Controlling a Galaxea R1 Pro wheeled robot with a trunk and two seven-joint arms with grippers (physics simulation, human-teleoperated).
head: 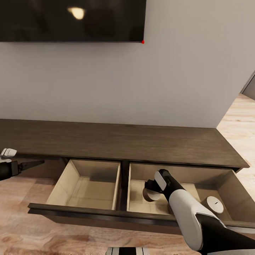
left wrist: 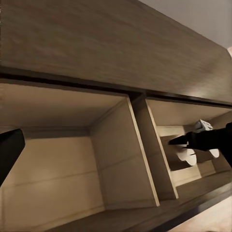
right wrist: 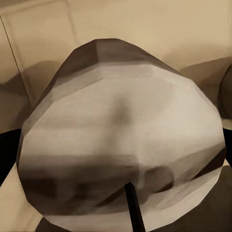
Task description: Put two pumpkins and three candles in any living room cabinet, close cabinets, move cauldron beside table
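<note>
The long, low dark-brown cabinet (head: 124, 141) stands against the wall with two pale drawers pulled open. My right gripper (head: 150, 188) reaches into the right drawer (head: 136, 203), shut on a pale grey-green candle (head: 150, 196). That candle (right wrist: 121, 135) looms large and tilted in the right wrist view, its wick (right wrist: 131, 203) towards the camera. A second candle (head: 214, 204) stands upright further right in the same drawer. The left drawer (head: 85, 184) holds nothing. My left gripper (head: 33, 164) hovers open off the cabinet's left front; the left wrist view looks into both drawers and shows the held candle (left wrist: 186, 155). The pumpkins and cauldron are out of view.
A dark TV screen (head: 71, 19) hangs on the white wall above the cabinet. Wooden floor (head: 233, 124) runs past the cabinet's right end and in front of the open drawer fronts (head: 88, 210).
</note>
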